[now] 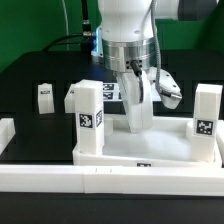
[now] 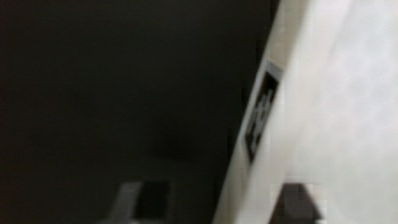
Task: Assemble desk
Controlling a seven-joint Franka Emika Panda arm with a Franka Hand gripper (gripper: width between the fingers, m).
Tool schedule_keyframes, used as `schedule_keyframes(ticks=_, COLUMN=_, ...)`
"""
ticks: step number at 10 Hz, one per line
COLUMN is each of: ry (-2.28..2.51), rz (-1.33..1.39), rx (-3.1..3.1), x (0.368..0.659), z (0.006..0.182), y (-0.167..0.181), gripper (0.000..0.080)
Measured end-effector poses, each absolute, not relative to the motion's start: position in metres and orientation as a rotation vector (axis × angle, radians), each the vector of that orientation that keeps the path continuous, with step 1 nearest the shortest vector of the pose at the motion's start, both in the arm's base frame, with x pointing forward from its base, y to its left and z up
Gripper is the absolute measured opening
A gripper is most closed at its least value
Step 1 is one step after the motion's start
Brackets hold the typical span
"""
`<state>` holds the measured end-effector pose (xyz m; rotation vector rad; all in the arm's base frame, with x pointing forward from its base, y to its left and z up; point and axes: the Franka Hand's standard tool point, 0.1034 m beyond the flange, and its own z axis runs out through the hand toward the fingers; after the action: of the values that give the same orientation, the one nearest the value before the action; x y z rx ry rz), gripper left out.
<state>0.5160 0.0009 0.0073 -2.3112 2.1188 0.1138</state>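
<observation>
Black table (image 1: 30, 75), gripper (image 1: 137, 122) at desk panel (image 1: 170, 148)

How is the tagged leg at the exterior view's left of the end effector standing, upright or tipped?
Upright: the leg rises straight up at a corner of the desk panel, its sides vertical.

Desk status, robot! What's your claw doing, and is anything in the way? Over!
Gripper low at desk panel, grip unclear. Two upright legs at panel ends. Two loose legs behind, clear of gripper. Over.
</observation>
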Motion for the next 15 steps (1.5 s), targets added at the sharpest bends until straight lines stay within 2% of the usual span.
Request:
schedule_keyframes(ticks=1, ry=2.123, rz=0.103, rx=-2.305, x=0.517, z=0.008, y=-0.001, gripper=0.0083)
schedule_keyframes(ticks=6, ry=2.105, rz=0.094, rx=-2.324, x=0.517, z=0.009, y=-0.007, gripper=0.0078)
schedule_keyframes(ticks=11, ry=1.892, rz=0.089, rx=-2.532, x=0.502, z=0.007, y=-0.046, gripper=0.0073)
schedule_keyframes(ticks=15, ry=1.672, rz=0.080, rx=-2.679, x=0.504, z=0.008, y=-0.050, gripper=0.0073)
